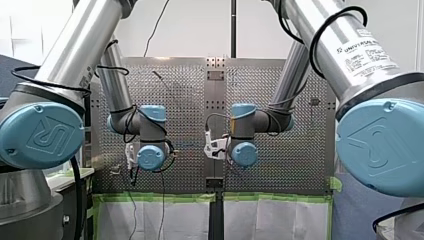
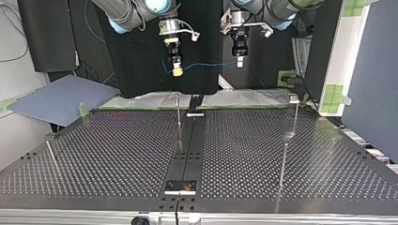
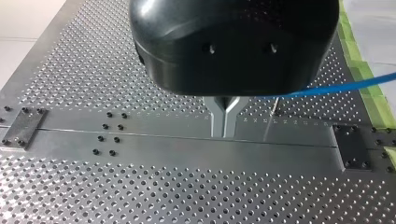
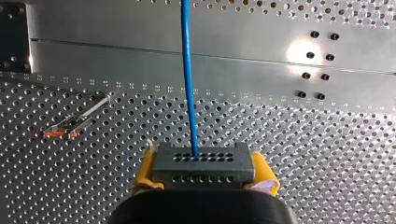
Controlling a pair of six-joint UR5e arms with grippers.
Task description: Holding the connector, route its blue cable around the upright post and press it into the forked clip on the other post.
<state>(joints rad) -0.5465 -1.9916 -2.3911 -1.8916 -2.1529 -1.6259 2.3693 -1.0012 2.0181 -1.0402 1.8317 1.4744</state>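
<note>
Surface: perforated metal table (image 2: 117,154) with a solid centre strip (image 2: 190,145) running from far edge to near edge and a small plate at each end of it. Green tape (image 1: 160,198) along one table edge. Blue-grey mat (image 2: 61,98) lies past the far left corner in the top view, black panel (image 2: 206,47) behind the arms.

Counts: 2 arms, 2 grippers, 1 connector, 1 cable, 4 thin posts.

Posts, top view:
- one (image 2: 178,112) at the middle of the far edge, beside the strip
- one with a blocky head (image 2: 295,117) near the far right corner, can't make out the fork
- one (image 2: 283,164) on the right half, nearer the near edge
- one (image 2: 51,154) leaning, by the left edge

My right gripper (image 4: 205,172): yellow pads (image 4: 144,170) clamped on the grey connector (image 4: 203,161), a block with two rows of holes. It hangs in the air above the middle of the far edge.

Blue cable (image 4: 188,79) leaves one hole and spans through the air across to my left gripper (image 3: 225,123), clear of all four posts.

My left gripper: metal fingers together. The cable comes out from under its black housing; can't tell whether it is pinched.
</note>
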